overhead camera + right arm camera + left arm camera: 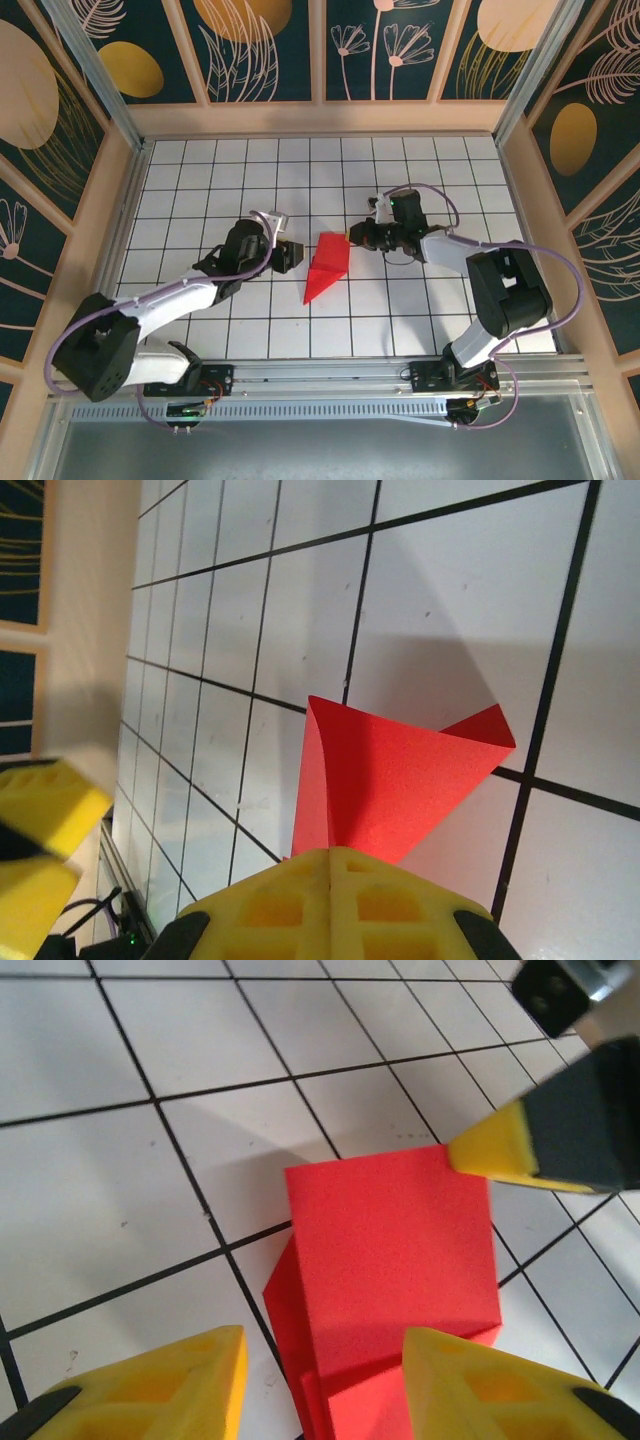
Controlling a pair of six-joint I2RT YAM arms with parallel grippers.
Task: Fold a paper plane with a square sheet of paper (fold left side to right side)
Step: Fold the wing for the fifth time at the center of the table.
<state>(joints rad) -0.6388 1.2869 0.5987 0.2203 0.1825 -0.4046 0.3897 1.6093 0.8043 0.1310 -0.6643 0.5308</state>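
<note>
The right claw (352, 237) is pinched tight on the far corner of the red paper (325, 265), its yellow pads (332, 880) pressed together with the sheet fanning out from between them. The left claw (295, 255) stands parted just beside the paper's left edge, with that edge lying just beyond the tips of its fingers (190, 1375) (neither one squeezes it). The paper, folded to a pointed shape, sits near the middle of the table (200, 190), its tip aimed at the near edge.
</note>
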